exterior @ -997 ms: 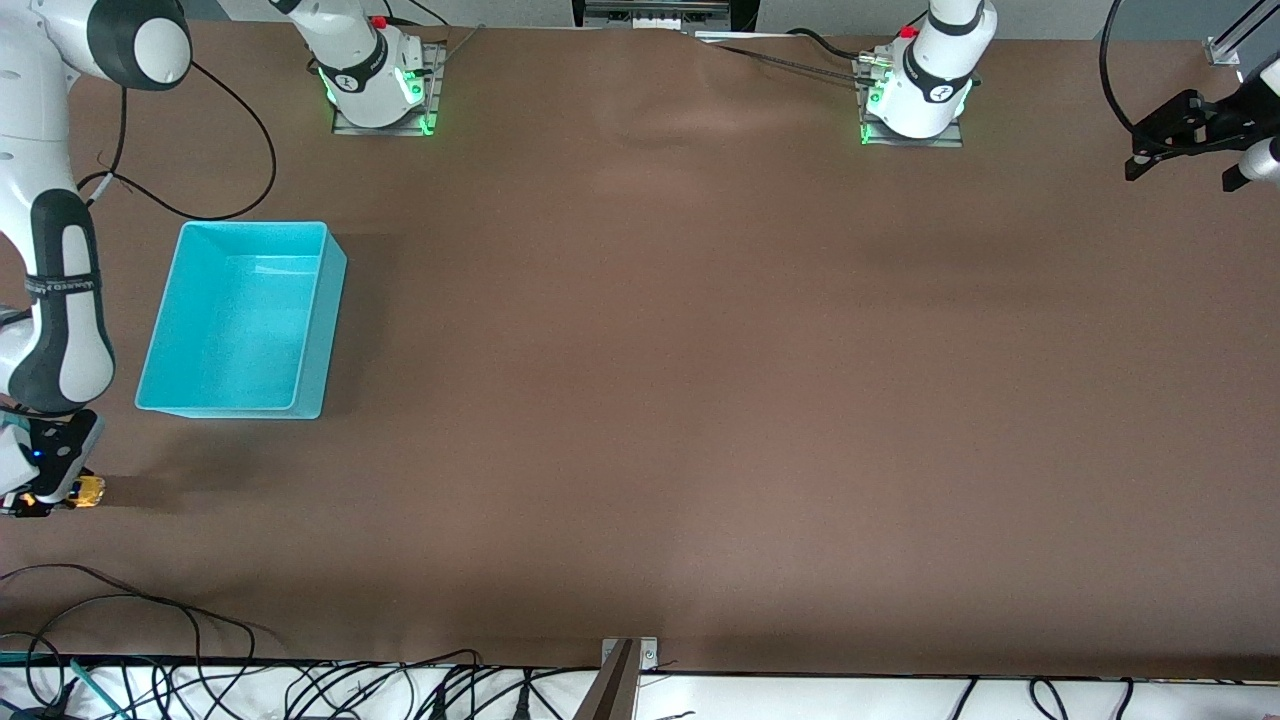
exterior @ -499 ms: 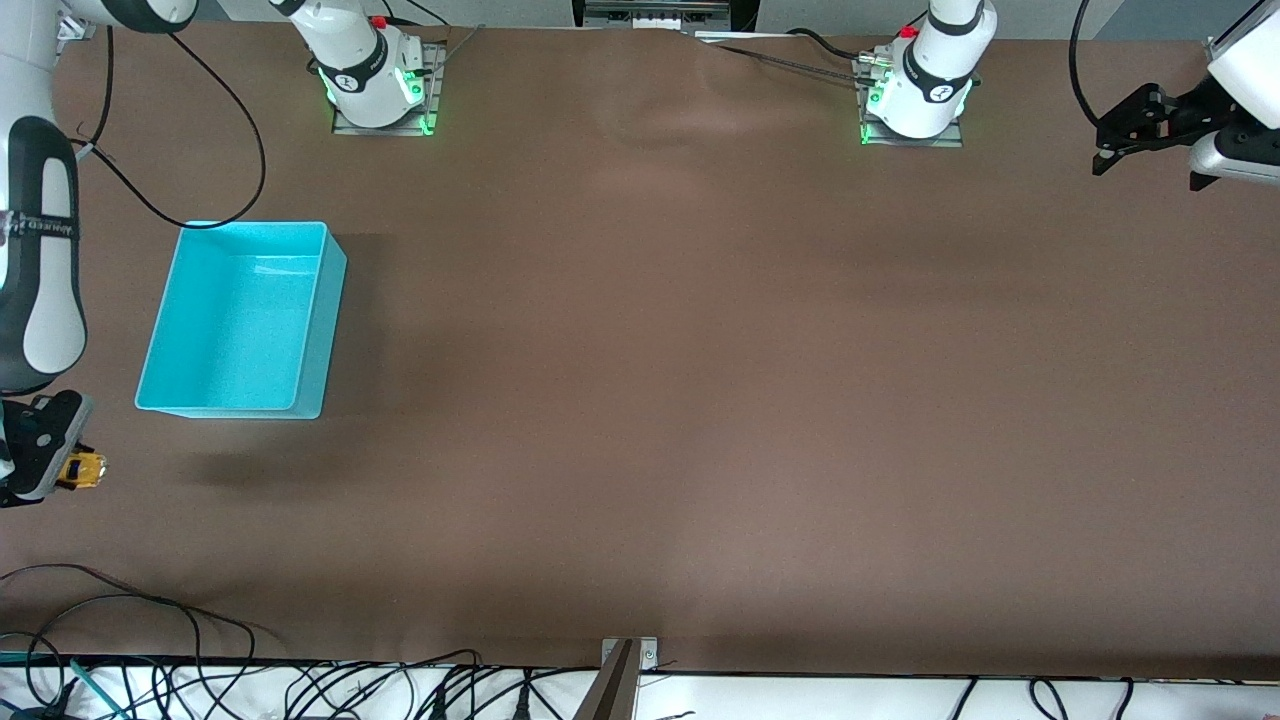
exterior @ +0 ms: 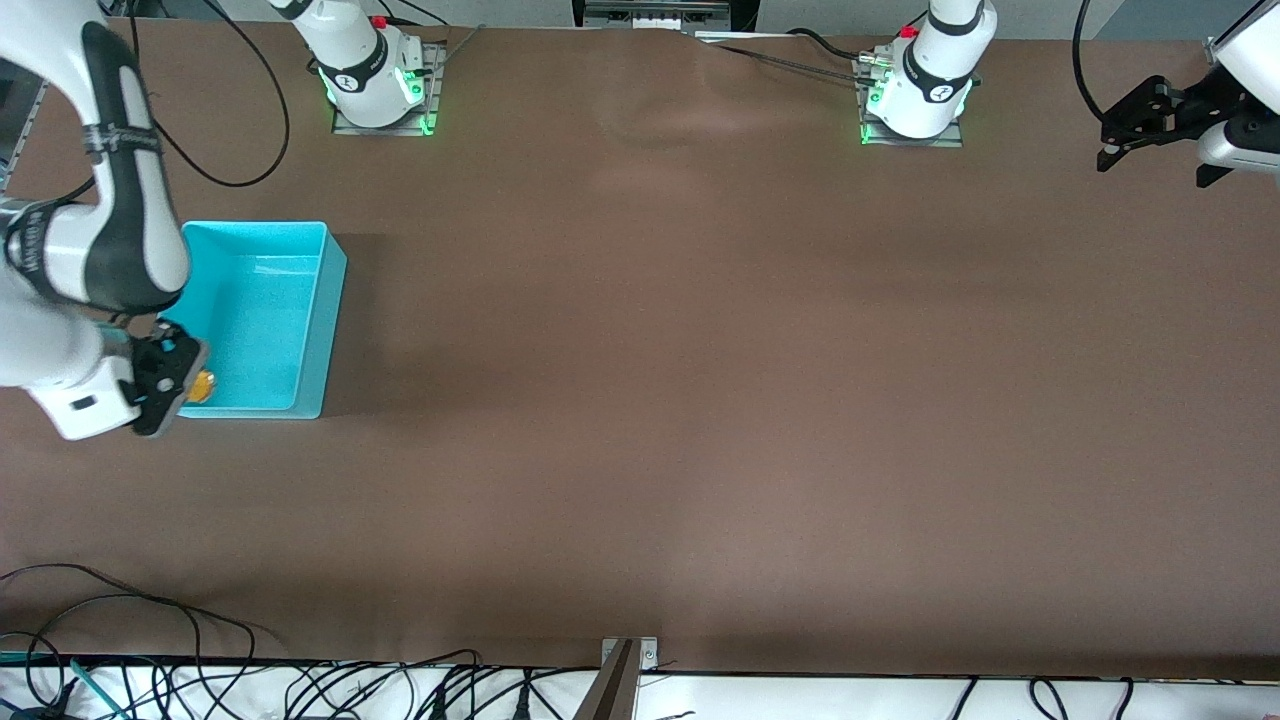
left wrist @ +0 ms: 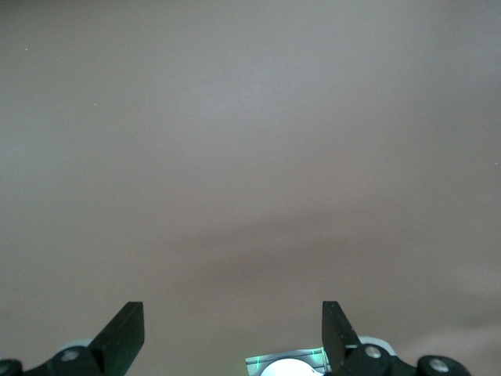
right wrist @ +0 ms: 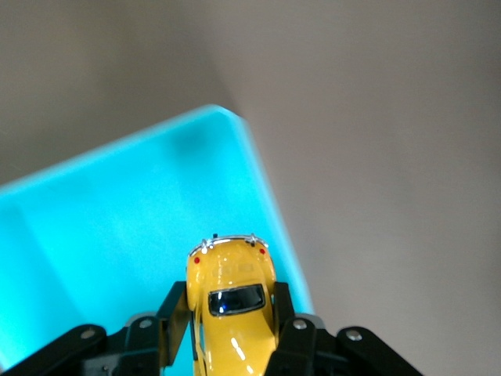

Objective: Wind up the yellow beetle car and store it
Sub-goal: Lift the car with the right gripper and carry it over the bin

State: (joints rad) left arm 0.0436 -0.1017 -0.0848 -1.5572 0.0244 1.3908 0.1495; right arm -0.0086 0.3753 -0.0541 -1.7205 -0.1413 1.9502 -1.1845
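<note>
While the yellow beetle car (right wrist: 230,307) is clamped between the two black fingers (right wrist: 176,319) of the right gripper (exterior: 190,378), it is held in the air over the turquoise bin (exterior: 318,300), at the corner of the bin seen toward the lower left of the front view. A glossy yellow rounded body, a dark window, a thin chrome bumper and two small red lamps are shown in the right wrist view; in the front view only a small orange-yellow patch (exterior: 202,387) is seen at the fingertips. At the upper right of the front view the left gripper (exterior: 1135,125) is held over the brown table (exterior: 700,380), its fingers (left wrist: 125,333) spread wide apart with nothing between them.
</note>
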